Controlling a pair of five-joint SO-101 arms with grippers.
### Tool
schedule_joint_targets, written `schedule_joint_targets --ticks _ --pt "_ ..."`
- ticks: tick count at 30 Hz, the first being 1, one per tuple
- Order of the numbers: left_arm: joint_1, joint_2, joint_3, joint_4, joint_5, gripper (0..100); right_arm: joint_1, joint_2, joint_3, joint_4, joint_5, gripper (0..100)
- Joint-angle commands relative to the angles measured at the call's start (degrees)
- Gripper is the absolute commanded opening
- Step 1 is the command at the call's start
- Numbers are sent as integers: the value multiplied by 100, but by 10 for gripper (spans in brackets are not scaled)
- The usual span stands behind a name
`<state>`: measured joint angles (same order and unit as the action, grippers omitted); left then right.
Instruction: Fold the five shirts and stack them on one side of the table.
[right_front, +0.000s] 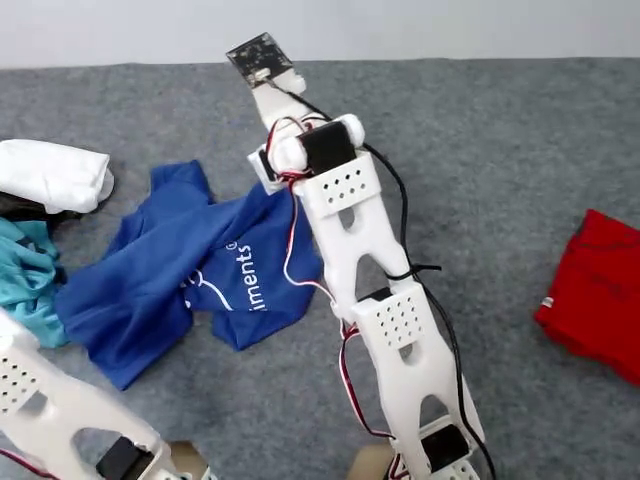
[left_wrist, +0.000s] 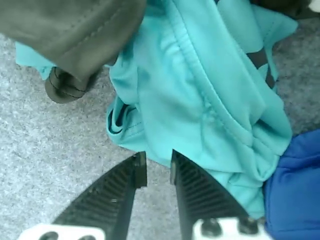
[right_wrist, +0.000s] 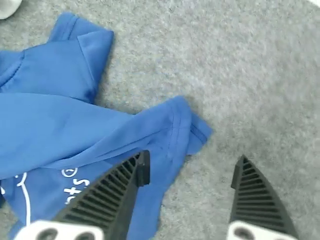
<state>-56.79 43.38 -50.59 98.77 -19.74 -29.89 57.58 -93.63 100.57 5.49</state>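
High view showed the blue shirt crumpled at centre left, and the teal shirt at the left edge. The right gripper, fingers wide apart, hung over the blue shirt's edge. Flattening was judged in hand, next requiring an edge pinch. The left gripper, fingers narrowly apart, sat beside the teal shirt.

Cannot see the whole of the red shirt, cropped by the high view's right edge, nor of the teal shirt and the white shirt, cropped by its left edge. Can make out only a sliver of a dark shirt between those two. Cannot see the corner of the blue shirt lying under the right arm.
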Motion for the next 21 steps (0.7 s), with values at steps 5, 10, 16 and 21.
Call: schedule_joint_targets --ticks 5,10,16,21 --pt "53 -62 -13 79 62 85 400 22 -176 180 70 229" --pt "53 -62 -13 79 62 85 391 479 185 -66 70 229" --pt "53 -62 -13 79 62 85 347 1165 193 -1103 176 229" --pt "44 -62 -13 79 62 85 215 1666 193 -1727 888 228"
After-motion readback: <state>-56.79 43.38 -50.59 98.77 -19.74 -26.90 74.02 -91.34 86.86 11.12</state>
